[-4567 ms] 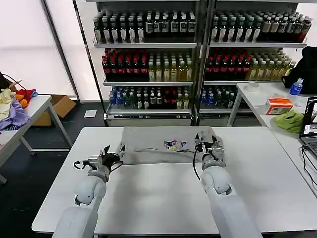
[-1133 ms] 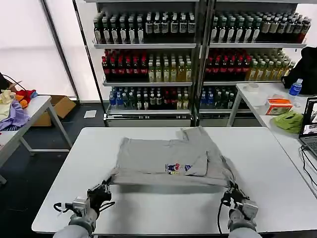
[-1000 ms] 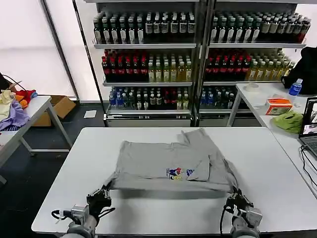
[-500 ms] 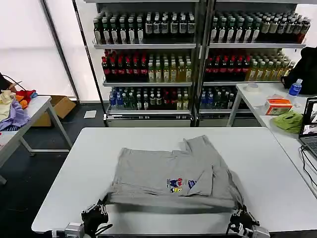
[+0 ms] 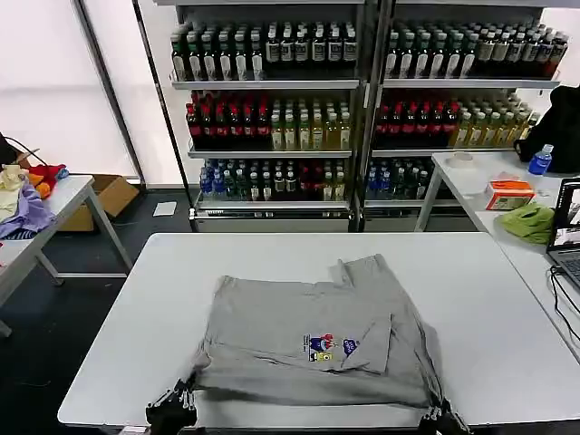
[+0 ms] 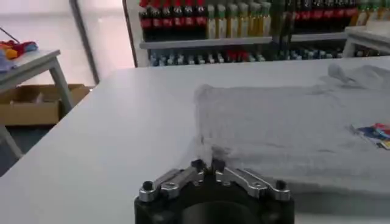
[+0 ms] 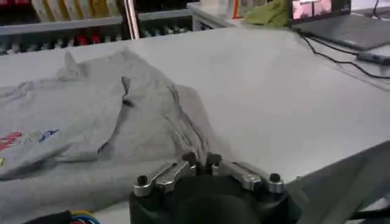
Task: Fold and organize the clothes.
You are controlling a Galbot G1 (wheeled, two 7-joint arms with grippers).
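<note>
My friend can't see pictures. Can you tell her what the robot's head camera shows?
A light grey shirt with a small colourful chest print lies on a white table. The left gripper and right gripper pinch its two near corners at the table's front edge. Shelves of bottles stand behind.

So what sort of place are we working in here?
Likely a test lab staged as a shop: shelves of bottled drinks stand behind the white table bearing the grey shirt, with a laptop alongside.
</note>
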